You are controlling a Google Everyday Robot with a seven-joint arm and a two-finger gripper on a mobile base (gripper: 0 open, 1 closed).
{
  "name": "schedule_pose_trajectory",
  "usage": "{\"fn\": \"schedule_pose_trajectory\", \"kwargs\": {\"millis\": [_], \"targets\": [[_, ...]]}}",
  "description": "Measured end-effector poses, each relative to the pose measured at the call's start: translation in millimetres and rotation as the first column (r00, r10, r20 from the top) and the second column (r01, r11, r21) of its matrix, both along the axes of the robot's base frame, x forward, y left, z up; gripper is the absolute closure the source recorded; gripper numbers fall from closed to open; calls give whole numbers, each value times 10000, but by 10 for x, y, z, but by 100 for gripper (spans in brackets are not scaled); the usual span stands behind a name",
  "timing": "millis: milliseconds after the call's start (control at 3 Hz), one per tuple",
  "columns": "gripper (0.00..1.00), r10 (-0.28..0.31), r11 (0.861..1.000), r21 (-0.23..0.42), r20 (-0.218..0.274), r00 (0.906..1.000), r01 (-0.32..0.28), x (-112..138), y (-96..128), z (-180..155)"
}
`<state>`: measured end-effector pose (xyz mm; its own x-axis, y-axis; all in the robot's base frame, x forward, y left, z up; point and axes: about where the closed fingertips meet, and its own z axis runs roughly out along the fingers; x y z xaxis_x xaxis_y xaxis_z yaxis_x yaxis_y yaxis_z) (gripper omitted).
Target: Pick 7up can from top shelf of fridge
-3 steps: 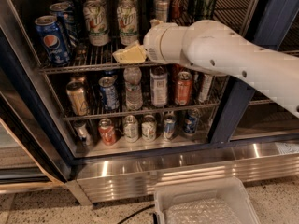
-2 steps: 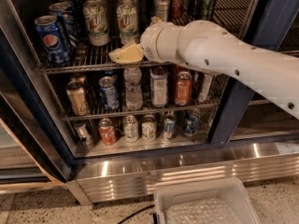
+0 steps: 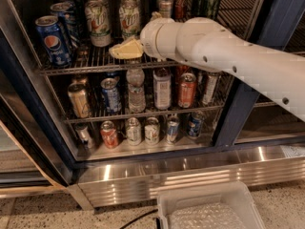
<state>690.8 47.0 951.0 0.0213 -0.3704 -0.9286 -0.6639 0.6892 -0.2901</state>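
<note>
Pepsi can, white bin below

Glossy printed metal on 7up can, dull silver lid. Bright chrome wire for top shelf. Dark blue painted frame on fridge, with reflective brushed stainless base panel. Smooth white plastic arm shell. Matt yellowish gripper at shelf front, near 7up can. Cloudy plastic bin.

One yellowish gripper hangs at the front of the top chrome wire shelf, beside two whitish-silver, green-lettered 7up cans and at least two blue Pepsi cans. The dark-blue-framed fridge shows two wire racks above a solid floor. The lower rack's front row holds five cans and one clear bottle, and the floor holds six cans.
</note>
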Motion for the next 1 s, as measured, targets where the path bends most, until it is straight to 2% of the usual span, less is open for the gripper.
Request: {"fn": "schedule_pose_trajectory", "kwargs": {"millis": [333, 1000], "targets": [[10, -48, 10000, 68, 170, 9998, 47, 132, 73, 16], [14, -122, 9999, 47, 244, 9996, 121, 207, 104, 1]]}}
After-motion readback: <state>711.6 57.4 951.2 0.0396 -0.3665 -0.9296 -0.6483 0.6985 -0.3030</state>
